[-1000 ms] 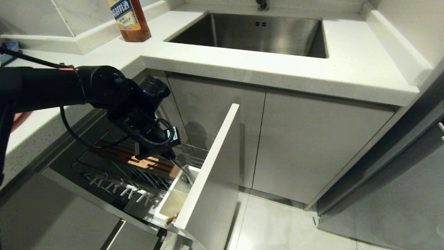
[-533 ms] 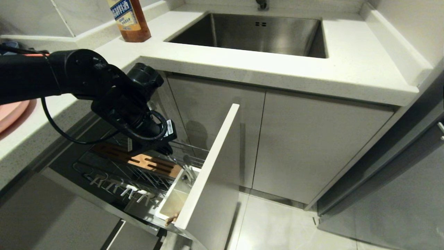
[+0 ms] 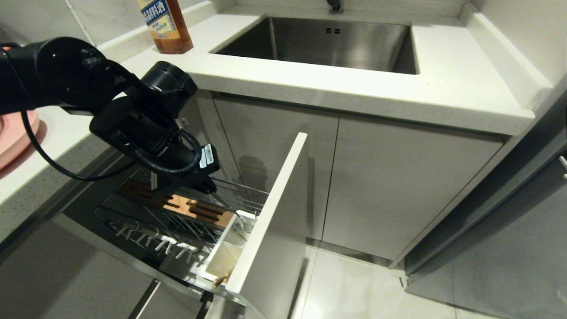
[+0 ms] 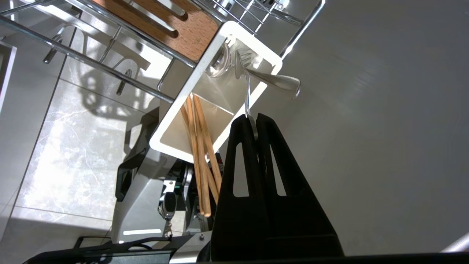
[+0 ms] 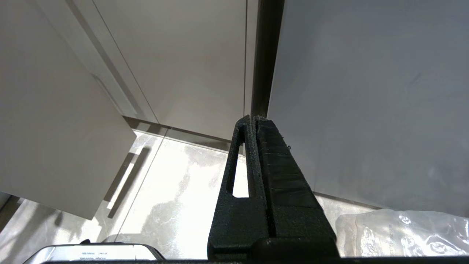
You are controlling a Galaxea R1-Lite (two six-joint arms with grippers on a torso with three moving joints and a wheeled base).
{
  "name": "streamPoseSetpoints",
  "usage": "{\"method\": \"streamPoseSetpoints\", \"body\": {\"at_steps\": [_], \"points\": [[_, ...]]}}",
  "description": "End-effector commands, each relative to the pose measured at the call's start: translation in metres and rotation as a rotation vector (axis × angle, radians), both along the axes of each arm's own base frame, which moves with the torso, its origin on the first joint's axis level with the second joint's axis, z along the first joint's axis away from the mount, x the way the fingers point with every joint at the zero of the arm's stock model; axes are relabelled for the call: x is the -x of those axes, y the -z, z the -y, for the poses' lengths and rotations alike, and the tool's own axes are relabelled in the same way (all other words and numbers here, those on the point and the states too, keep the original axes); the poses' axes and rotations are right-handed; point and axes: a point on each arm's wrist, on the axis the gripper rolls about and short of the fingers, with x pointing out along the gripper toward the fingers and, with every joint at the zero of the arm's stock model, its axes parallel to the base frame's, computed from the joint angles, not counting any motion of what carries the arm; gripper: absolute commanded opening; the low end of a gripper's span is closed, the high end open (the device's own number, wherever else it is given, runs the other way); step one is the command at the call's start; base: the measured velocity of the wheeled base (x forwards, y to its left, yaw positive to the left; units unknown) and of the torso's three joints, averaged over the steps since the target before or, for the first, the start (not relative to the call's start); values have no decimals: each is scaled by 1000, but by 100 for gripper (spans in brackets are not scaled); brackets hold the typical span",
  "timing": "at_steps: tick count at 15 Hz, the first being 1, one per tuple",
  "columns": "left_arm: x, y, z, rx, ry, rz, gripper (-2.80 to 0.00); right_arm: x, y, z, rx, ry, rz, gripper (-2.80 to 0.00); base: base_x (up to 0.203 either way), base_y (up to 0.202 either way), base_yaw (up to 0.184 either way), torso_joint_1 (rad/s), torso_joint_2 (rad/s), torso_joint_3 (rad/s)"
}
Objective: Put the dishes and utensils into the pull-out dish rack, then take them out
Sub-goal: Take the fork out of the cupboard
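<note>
The pull-out dish rack [image 3: 177,221] stands drawn out under the counter, its pale front panel [image 3: 270,212] upright at its outer end. My left gripper [image 3: 211,188] hangs over the rack's white utensil cup [image 3: 220,256] and is shut on the handle of the silver fork [image 4: 247,91], whose tines sit at the cup's rim [image 4: 168,149]. The spoon [image 4: 282,81] leans in the same end of the cup. At the cup's other end stand the wooden chopsticks [image 4: 198,146]. A pink plate [image 3: 13,137] lies on the counter at far left. The bowl is out of view. My right gripper [image 5: 253,119] is parked, shut and empty.
A brown sauce bottle [image 3: 166,26] stands on the white countertop [image 3: 398,93] beside the steel sink [image 3: 319,40]. Closed cabinet doors [image 3: 390,186] lie right of the rack. A wooden slotted strip [image 3: 186,206] and white-tipped hooks [image 3: 168,243] fill the rack. A clear plastic bag [image 5: 403,231] lies near the right arm.
My left arm has risen and drawn back to the left, pulling the fork up to the rim of the utensil cup. More of the pink plate shows at far left.
</note>
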Motion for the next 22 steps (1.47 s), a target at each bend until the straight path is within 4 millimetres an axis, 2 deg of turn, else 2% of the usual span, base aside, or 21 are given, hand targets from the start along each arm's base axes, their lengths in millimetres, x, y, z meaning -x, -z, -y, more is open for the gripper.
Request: {"method": "streamPoseSetpoints", "body": {"at_steps": [1, 13, 19, 22], "points": [[7, -6, -2, 7, -1, 14, -280, 0, 1, 0, 1, -1, -3, -280, 0, 0, 0, 0, 0, 0], [36, -35, -15, -12, -40, 124, -280, 0, 1, 0, 0, 0, -2, -280, 0, 0, 0, 0, 0, 0], [63, -51, -26, -10, -47, 158, -280, 0, 0, 0, 0, -1, -1, -280, 0, 0, 0, 0, 0, 0], [85, -65, -34, 11, -49, 209, -280, 0, 0, 0, 0, -1, -1, -280, 0, 0, 0, 0, 0, 0]]}}
